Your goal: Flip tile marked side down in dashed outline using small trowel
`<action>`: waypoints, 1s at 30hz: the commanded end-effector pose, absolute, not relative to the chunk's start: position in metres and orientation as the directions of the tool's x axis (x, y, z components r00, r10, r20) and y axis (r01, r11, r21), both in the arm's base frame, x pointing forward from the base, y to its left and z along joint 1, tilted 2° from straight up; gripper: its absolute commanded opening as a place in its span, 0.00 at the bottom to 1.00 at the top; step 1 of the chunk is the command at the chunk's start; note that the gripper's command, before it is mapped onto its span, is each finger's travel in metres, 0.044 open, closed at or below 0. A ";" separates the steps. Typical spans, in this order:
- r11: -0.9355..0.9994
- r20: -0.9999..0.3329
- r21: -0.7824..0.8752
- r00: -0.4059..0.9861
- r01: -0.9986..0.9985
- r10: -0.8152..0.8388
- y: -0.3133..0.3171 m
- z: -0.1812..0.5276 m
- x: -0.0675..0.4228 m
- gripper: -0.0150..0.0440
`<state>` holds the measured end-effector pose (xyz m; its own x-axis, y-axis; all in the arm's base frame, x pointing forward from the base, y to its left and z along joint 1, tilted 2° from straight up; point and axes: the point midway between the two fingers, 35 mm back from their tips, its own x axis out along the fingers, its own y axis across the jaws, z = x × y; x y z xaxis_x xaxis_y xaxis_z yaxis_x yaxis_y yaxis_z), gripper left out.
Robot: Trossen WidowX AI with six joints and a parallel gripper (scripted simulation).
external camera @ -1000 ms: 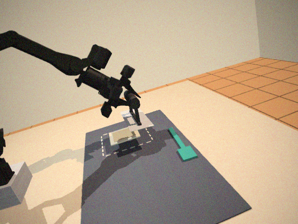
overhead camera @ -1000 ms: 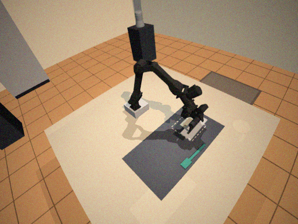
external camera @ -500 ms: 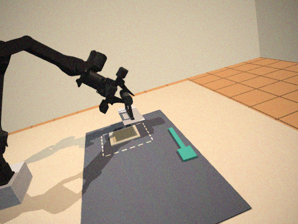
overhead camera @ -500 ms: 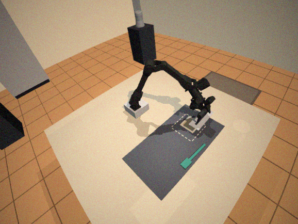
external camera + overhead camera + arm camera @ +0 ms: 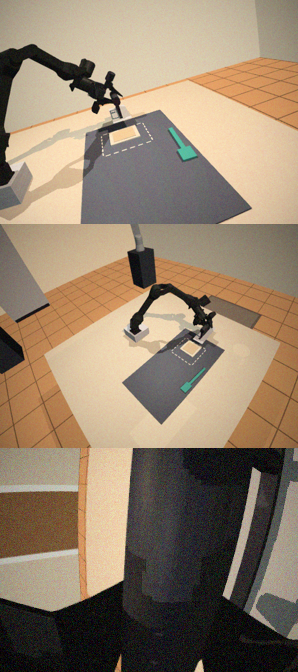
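My gripper is shut on the small trowel, which has a pale blade. It holds the trowel tilted at the far edge of the dark mat, just behind the dashed outline. A tan square with a pale border lies flat inside the outline. The teal spatula-like tool lies free on the mat, well to the right of the outline. In the wrist view a dark finger fills the middle, and the trowel's pale blade shows at the right.
The arm's base stands on a grey block left of the mat. A dark box with a post on top stands behind it. A grey cabinet is at the far left, and a grey floor patch lies beyond the table.
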<state>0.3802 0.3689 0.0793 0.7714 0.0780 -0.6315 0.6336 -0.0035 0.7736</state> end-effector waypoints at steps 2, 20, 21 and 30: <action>-0.021 -0.614 0.787 0.787 0.616 0.069 0.378 0.082 0.377 0.25; -0.021 -0.614 0.787 0.786 0.616 0.069 0.379 0.062 0.378 0.25; -0.021 -0.614 0.787 0.786 0.616 0.069 0.379 0.061 0.378 0.25; -0.021 -0.614 0.787 0.786 0.616 0.069 0.380 0.046 0.379 0.25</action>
<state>0.3778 0.3805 0.0501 0.7799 0.0753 -0.6213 0.6238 -0.0124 0.7815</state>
